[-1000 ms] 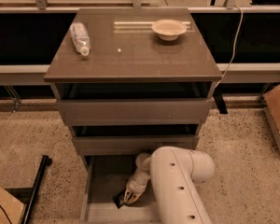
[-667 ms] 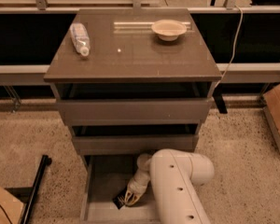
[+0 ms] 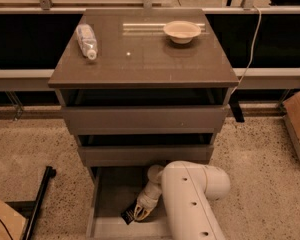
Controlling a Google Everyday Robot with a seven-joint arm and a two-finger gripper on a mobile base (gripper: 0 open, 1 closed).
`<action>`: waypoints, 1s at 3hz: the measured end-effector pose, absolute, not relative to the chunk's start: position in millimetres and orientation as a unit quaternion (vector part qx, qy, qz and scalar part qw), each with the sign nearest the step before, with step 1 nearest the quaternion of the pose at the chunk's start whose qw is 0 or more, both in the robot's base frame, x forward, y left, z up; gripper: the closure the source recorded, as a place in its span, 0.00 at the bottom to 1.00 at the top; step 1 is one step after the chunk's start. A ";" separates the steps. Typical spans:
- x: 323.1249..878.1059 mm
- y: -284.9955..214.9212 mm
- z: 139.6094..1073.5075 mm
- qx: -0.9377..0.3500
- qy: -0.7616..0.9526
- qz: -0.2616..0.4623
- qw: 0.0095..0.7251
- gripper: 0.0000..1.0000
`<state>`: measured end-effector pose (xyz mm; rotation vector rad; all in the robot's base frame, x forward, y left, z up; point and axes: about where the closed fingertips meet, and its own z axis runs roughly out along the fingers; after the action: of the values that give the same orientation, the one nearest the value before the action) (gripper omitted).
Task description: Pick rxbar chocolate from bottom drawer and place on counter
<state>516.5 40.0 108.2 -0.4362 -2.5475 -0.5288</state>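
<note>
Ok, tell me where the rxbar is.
In the camera view, the rxbar lies on the open bottom drawer floor, near its front, just beside the gripper.

Speckled floor (image 3: pixel 30 149), cardboard box (image 3: pixel 299 118) at right, white cable (image 3: pixel 251 51)

Robot-lab test space: speckled floor (image 3: pixel 270 159), cardboard boxes (image 3: pixel 299 118), lone drawer cabinet (image 3: pixel 145 120), jaws low in bottom drawer (image 3: pixel 109 194).

No text, brand or number can be read, pale marks on the black bar (image 3: pixel 128 216) illegible, end effector (image 3: pixel 141 213) low in the bottom drawer (image 3: pixel 108 191), just beside the bar
</note>
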 end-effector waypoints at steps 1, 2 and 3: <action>516.5 40.1 108.2 -0.160 -0.935 -0.194 0.249 1.00; 518.4 51.3 134.1 -0.135 -0.939 -0.221 0.225 1.00; 522.2 73.6 184.2 -0.084 -0.946 -0.261 0.173 1.00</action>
<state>522.2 73.6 184.2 -0.2396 -2.6836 -0.7397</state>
